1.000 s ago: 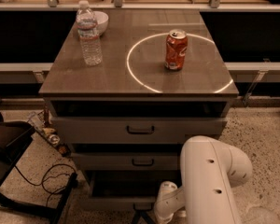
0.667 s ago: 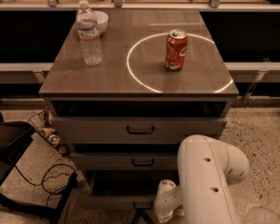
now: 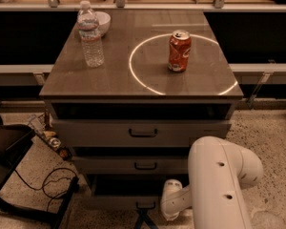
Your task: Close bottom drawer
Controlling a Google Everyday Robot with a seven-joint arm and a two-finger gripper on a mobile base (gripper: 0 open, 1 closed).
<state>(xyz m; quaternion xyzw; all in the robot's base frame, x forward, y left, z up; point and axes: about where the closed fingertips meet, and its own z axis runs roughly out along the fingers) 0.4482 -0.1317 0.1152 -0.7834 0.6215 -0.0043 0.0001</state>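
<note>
The bottom drawer [image 3: 119,202] is the lowest of three grey-brown drawers in the cabinet. It stands pulled out, with its dark interior showing above its flat front. Its small black bar handle [image 3: 146,205] is at the front centre. My gripper [image 3: 144,219] is a white shape at the bottom edge of the camera view, just to the right of that handle. My white arm [image 3: 219,185] reaches down to it from the lower right. The middle drawer [image 3: 133,165] and top drawer [image 3: 143,132] also sit slightly forward.
On the cabinet top [image 3: 133,85] stand a water bottle [image 3: 91,35], a white bowl [image 3: 103,22] and an orange soda can [image 3: 179,50] inside a light ring. A dark chair [image 3: 7,151], cables [image 3: 52,180] and clutter lie on the floor at the left.
My arm has shifted only slightly by the bottom drawer's front. The drawer has moved slightly inward.
</note>
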